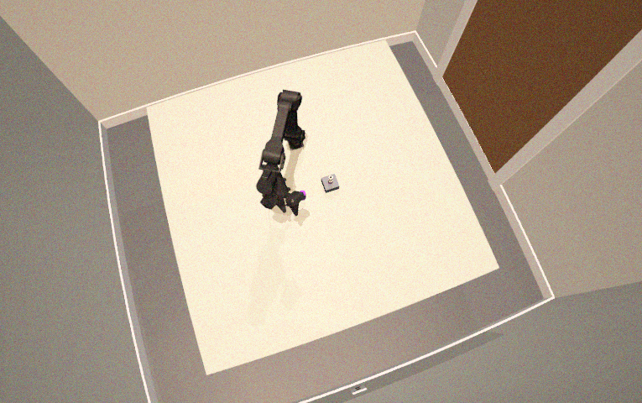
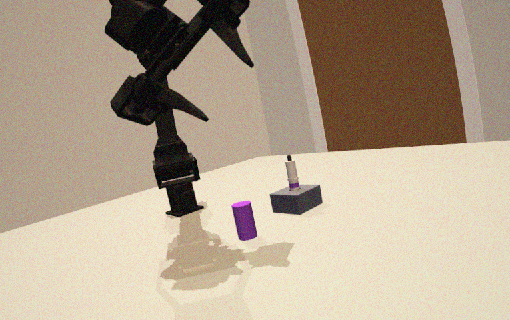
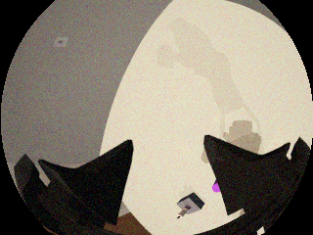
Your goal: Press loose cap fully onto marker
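The pincer (image 1: pixel 289 211) (image 2: pixel 230 93) (image 3: pixel 169 142) is spread, elevated above the bench (image 1: pixel 354 249) (image 2: pixel 369 237) (image 3: pixel 161 113). In the exterior view, the purple cap (image 2: pixel 244 221) (image 3: pixel 216 187) stands upright below and right of it, apart from the fingertips. Further right, the holder block (image 1: pixel 330 183) (image 2: pixel 296 200) (image 3: pixel 191 203) carries the uncapped marker (image 1: pixel 331 178) (image 2: pixel 291 173) (image 3: pixel 184 212). The exterior view exposes the whole cap; the top and wrist views show it partly covered.

The gripper's black fingers stand parted over a pale table (image 3: pixel 156 108), a marker (image 3: pixel 184 212) in its dark holder block (image 3: pixel 192 203) between them in view, the purple cap (image 3: pixel 216 187) partly hidden by the right-hand finger
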You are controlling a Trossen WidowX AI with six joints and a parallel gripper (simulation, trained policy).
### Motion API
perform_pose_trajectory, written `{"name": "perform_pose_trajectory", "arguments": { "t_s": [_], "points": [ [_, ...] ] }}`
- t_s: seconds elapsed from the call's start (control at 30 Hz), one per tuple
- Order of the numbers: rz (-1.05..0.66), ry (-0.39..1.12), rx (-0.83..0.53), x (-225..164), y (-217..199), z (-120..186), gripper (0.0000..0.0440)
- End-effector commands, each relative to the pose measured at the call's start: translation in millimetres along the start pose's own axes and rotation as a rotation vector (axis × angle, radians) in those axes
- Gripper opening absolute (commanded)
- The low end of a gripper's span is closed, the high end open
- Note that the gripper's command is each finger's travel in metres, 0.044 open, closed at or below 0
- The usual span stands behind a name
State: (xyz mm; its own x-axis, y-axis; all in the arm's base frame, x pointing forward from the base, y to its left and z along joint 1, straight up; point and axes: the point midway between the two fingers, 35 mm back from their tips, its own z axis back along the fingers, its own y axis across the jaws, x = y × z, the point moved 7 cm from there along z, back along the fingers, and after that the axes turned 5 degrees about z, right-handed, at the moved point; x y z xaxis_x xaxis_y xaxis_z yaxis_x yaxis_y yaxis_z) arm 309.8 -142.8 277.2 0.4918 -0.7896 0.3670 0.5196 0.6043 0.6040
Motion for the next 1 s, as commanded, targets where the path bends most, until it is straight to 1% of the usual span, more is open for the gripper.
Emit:
{"name": "perform_pose_trajectory", "arguments": {
  "t_s": [0.0, 0.97],
  "points": [
    [0.001, 0.017, -0.029, -2.6, 0.6, -0.7, 0.0321],
    [-0.044, 0.215, -0.287, -35.4, -11.4, -15.4, 0.0322]
  ]
}}
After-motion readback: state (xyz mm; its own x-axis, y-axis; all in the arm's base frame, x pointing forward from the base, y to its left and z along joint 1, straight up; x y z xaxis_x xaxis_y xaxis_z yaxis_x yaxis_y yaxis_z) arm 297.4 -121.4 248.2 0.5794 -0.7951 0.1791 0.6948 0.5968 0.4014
